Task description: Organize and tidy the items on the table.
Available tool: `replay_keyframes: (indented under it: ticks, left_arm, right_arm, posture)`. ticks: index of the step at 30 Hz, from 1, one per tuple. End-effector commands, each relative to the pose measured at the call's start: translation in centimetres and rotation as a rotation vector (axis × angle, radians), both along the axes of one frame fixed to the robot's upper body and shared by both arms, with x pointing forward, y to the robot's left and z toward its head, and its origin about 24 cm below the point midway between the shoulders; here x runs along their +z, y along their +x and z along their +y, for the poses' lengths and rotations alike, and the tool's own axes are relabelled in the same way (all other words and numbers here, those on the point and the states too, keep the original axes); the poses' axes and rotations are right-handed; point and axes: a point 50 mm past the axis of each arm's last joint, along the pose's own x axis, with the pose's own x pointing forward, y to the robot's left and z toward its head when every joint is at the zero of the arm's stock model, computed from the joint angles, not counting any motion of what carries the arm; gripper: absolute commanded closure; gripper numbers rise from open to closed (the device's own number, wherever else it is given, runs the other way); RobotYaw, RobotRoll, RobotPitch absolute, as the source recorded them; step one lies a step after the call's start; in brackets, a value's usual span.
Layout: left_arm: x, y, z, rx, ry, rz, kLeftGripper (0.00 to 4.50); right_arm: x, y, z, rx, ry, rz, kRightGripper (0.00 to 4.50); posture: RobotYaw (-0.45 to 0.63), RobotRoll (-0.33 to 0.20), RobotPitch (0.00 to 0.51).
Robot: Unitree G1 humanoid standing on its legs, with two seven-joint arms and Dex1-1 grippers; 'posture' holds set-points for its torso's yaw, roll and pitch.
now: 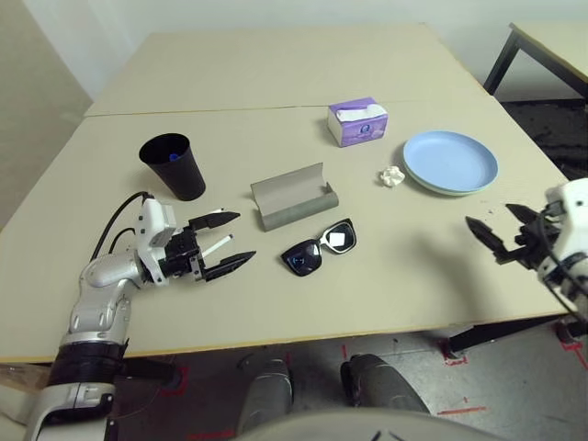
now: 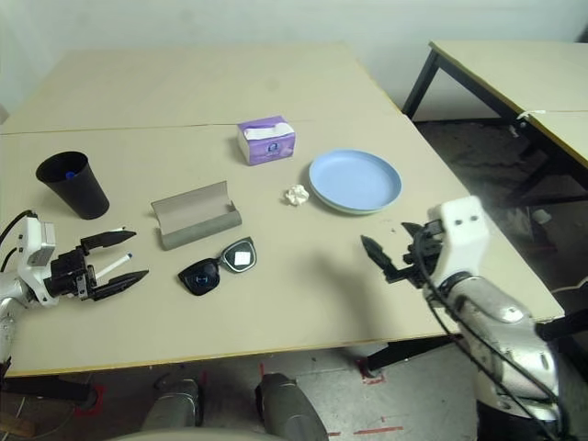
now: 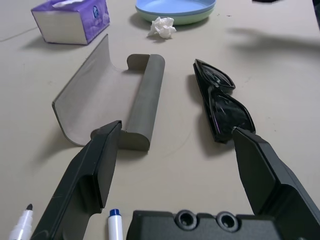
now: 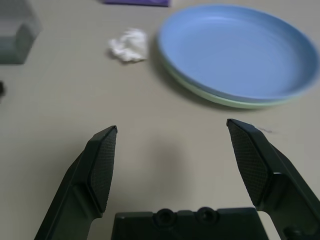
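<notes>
My left gripper (image 1: pixel 241 239) hovers open low over the table (image 1: pixel 276 83), front left. Two white markers lie under it, one blue-tipped (image 3: pixel 115 224), one black-tipped (image 3: pixel 22 226). Just beyond its fingers are the open grey glasses case (image 1: pixel 292 197) and the black sunglasses (image 1: pixel 319 248). The black cup (image 1: pixel 173 165) stands behind it with something small and blue inside. My right gripper (image 2: pixel 386 237) is open and empty at the front right. Ahead of it the light-blue plate (image 1: pixel 450 158) sits stacked on the light-green plate (image 4: pixel 220 100), with the paper wad (image 1: pixel 393 177) beside them. The purple tissue box (image 1: pixel 358 121) stands further back.
A seam crosses the table behind the cup. A separate dark-legged table (image 1: pixel 551 46) stands at the far right. The front edge of the table runs close under both grippers.
</notes>
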Motion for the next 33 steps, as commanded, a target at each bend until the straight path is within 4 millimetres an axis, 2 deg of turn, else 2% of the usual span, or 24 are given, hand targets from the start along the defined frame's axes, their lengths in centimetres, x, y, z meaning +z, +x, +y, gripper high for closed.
replay_keyframes:
  ticks: [1,7,14,19,29,33]
  left_arm:
    - [0.3,-0.1,-0.1,0.006,0.002,-0.006,0.00]
    - [0.6,-0.5,0.2,0.037,0.001,-0.013,0.00]
    - [0.6,-1.1,0.4,0.010,0.028,0.007,0.00]
    - [0.4,-1.6,0.5,-0.019,0.048,0.030,0.00]
    - [0.3,-1.8,0.1,-0.041,0.053,0.033,0.00]
    - [0.2,-1.8,0.2,-0.045,0.054,0.033,0.00]
  right_arm:
    - [-1.9,1.0,1.1,0.052,-0.008,0.022,0.03]
    - [-3.6,3.7,3.0,0.101,0.037,0.009,0.03]
    - [-3.8,6.7,4.9,0.160,0.053,-0.015,0.03]
    - [-3.6,7.9,5.8,0.174,0.062,-0.029,0.03]
    - [-3.4,9.5,6.6,0.146,0.079,-0.036,0.03]
    - [-3.1,10.1,5.7,0.056,0.097,-0.030,0.03]
  posture:
    - [-0.09,0.000,0.105]
    - [-0.07,0.000,0.102]
    - [-0.06,0.000,0.107]
    - [-0.05,0.000,0.111]
    - [-0.06,0.000,0.113]
    - [-0.06,0.000,0.110]
